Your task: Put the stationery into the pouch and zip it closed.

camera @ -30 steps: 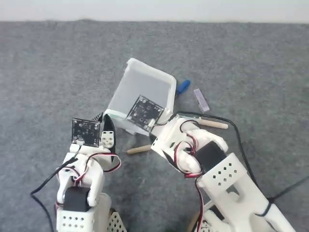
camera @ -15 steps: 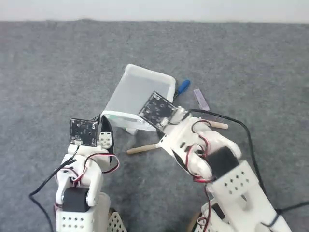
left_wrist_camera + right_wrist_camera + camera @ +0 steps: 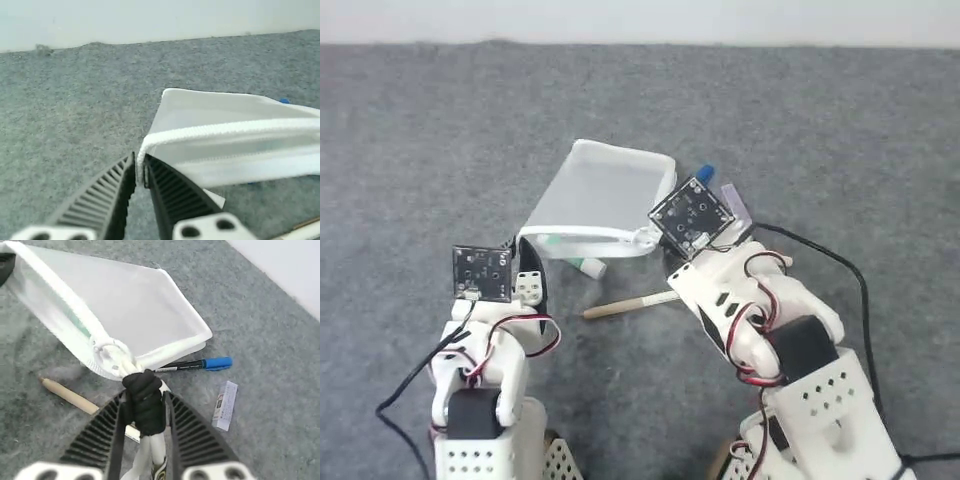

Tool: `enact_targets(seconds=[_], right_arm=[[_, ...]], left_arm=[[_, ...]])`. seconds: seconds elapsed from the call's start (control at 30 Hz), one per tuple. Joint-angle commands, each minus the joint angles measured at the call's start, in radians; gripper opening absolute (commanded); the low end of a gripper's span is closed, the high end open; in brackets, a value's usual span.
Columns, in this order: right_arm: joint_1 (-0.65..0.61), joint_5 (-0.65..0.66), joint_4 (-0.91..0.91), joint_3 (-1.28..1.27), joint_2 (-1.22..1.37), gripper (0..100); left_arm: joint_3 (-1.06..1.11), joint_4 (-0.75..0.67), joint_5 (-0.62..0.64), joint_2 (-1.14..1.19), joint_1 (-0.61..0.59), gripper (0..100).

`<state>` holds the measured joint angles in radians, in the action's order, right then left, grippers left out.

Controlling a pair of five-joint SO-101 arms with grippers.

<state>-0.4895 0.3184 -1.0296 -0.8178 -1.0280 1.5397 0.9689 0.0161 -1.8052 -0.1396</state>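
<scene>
Underneath everything, a grey carpet-like mat (image 3: 430, 130), running back to a pale wall (image 3: 640, 18). On the right side of it, the right arm (image 3: 790, 350), white with red and black wiring, angled in toward the middle. On the left, the left arm (image 3: 480, 390), pointed straight ahead.

Between the two, a white translucent mesh pouch (image 3: 610, 185), lifted at its mouth end and stretched sideways, far end down on the mat. Left gripper (image 3: 140, 164) pinched together on the pouch's corner, right at the end of the zip tape (ribbed black jaws nearly meeting, with just the fabric edge between). Right gripper (image 3: 145, 395) clamped on the black zip pull (image 3: 145, 412), tied by a white cord to the slider's ring at the opposite corner of the mouth.

Just below the mouth edge, a white, green-ended item (image 3: 588, 266); inside the pouch or under it, cannot tell.

Outside the pouch, on the mat:
- a wooden pencil (image 3: 620, 306), lying between the arms, near the right gripper
- a blue-capped marker (image 3: 194, 364), tucked against the pouch's far side edge
- a small lilac eraser (image 3: 224, 405), near the marker's cap but apart from it
</scene>
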Motion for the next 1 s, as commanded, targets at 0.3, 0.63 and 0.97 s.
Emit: enact_targets(seconds=[0.3,0.63,0.97], right_arm=[[0.024,-0.023,0.015,0.009,-0.054,0.7],[0.021,-0.012,-0.002,0.008,-0.056,0.7],[-0.082,0.058,-0.067,0.009,-0.073,0.7]], left_arm=[[-0.047,0.037,0.104,-0.018,-0.057,24],[-0.058,0.046,0.124,-0.017,-0.051,29],[-0.054,0.043,0.123,-0.015,0.003,29]])
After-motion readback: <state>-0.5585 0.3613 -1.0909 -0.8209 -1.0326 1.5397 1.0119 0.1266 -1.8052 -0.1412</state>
